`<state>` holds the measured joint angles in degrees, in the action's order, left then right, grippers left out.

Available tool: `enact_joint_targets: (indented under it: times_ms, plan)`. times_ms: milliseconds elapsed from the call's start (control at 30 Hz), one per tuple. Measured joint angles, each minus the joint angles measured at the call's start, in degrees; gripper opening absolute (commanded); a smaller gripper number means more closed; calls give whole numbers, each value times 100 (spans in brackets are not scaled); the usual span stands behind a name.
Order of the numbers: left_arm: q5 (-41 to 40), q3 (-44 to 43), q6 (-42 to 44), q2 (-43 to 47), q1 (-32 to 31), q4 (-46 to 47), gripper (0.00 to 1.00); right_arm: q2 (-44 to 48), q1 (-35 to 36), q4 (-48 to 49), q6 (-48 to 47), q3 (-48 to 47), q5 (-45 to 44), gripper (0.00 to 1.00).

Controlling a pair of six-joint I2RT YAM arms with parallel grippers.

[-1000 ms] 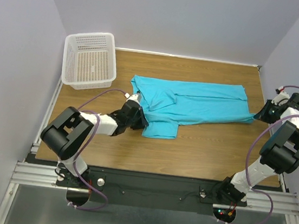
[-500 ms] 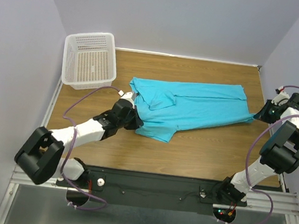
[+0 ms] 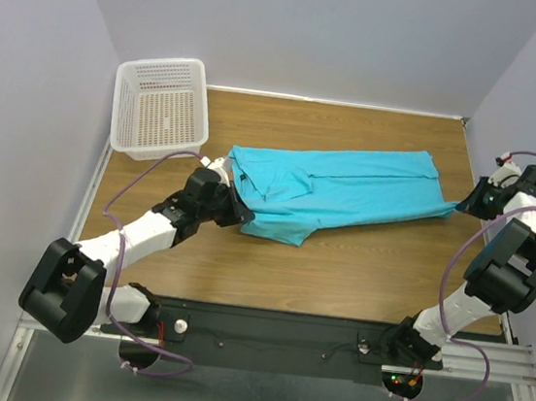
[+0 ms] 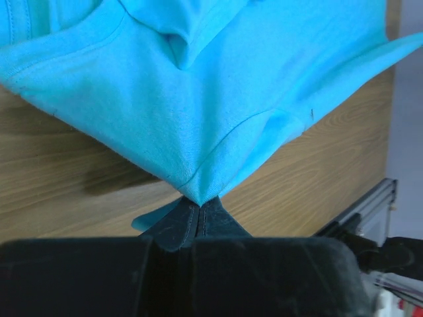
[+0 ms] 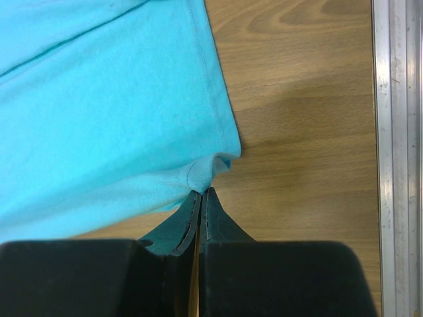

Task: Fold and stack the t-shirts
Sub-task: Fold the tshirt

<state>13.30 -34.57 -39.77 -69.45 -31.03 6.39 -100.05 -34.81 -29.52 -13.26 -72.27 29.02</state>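
left gripper (image 4: 199,205) and right gripper (image 5: 201,195), arms stretched low, pinch the t-shirt (image 3: 358,187) at opposite ends.

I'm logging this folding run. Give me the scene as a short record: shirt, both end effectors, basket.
t-shirt: turquoise, partly folded lengthwise, lying stretched left to right on the table
left end effector: shut on a pinch of cloth at the t-shirt's left end
right end effector: shut on the hem corner at the t-shirt's right end
basket: white mesh, far left corner, apart from the t-shirt
progress: fold not finished, no stack
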Motion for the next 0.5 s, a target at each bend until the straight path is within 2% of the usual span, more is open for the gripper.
enact_joint_targets:
  times_ms: [233, 500]
  plan:
    - [957, 136, -356, 17, 813, 321, 0, 103, 0, -7, -181, 63, 118, 1]
    - [1742, 341, -363, -258, 833, 586, 0, 103, -2, -455, -1196, 675, 72, 1]
